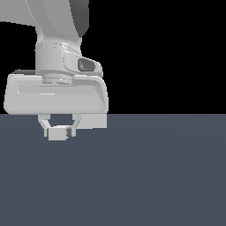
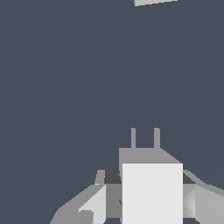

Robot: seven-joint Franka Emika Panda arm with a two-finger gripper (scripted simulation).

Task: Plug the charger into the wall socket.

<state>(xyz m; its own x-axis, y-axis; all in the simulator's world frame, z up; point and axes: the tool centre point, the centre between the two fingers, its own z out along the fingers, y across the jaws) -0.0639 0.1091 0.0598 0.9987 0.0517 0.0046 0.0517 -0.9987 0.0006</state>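
My gripper (image 1: 58, 130) hangs at the exterior view's left, just above the dark floor, shut on the charger (image 1: 57, 133), a small white block between the two fingers. In the wrist view the charger (image 2: 152, 192) sits between the fingers (image 2: 94, 204), and its two thin prongs (image 2: 145, 138) point away from the gripper (image 2: 146, 199). A light grey-white piece (image 1: 94, 121), apparently the wall socket, shows just behind the hand, mostly hidden. In the wrist view only a sliver of the socket (image 2: 155, 1) shows at the frame's edge, well ahead of the prongs. Its holes are hidden.
The dark grey-blue floor (image 1: 145, 176) spreads flat around the gripper. The background above the floor is black. No other objects show.
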